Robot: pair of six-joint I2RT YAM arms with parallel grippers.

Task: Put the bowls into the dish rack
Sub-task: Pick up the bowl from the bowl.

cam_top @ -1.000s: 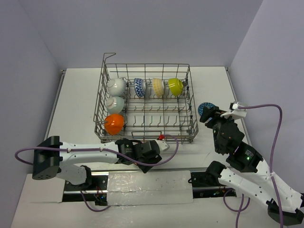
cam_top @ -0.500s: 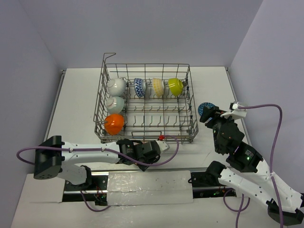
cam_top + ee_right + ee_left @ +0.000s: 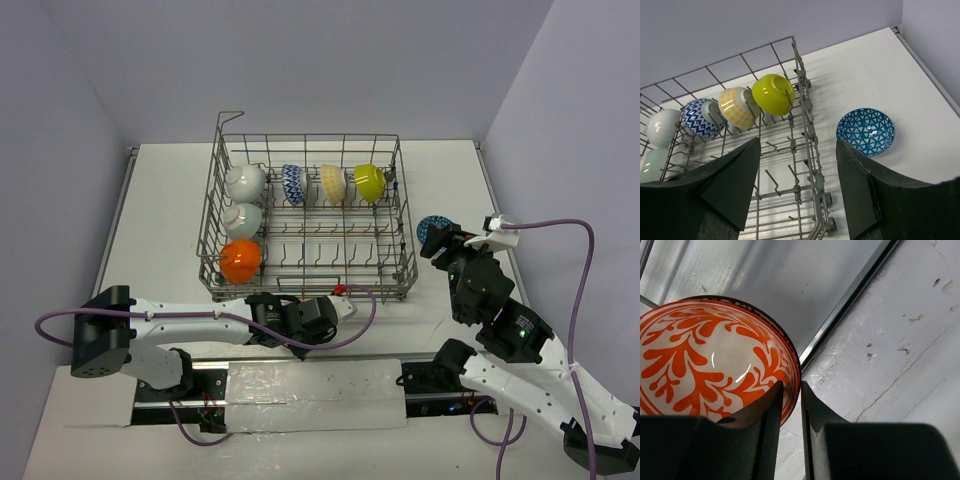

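A red-white bowl point(image 3: 705, 360) lies on the table just in front of the dish rack point(image 3: 405, 215); from above only thin slivers of it show around the gripper. My left gripper point(image 3: 792, 390) is shut on its rim, one finger inside the bowl and one outside. My right gripper point(image 3: 797, 150) hangs open and empty over the rack's right edge. A dark-blue patterned bowl point(image 3: 865, 131) sits upright on the table right of the rack. In the rack stand a white bowl point(image 3: 245, 181), a blue-white one point(image 3: 292, 183), a pale yellow one point(image 3: 333, 182), a lime one point(image 3: 369, 181), another white one point(image 3: 243, 218) and an orange one point(image 3: 240, 260).
Upright tines fill the rack's middle and front right rows point(image 3: 790, 180). A raised wire loop point(image 3: 231, 114) stands at the rack's back left corner. A metal rail point(image 3: 850, 295) runs along the table's near edge by the left gripper. Walls close in on both sides.
The left gripper's jaws have closed in onto the red-white bowl's rim. The arms and the bowls otherwise stay where they were.
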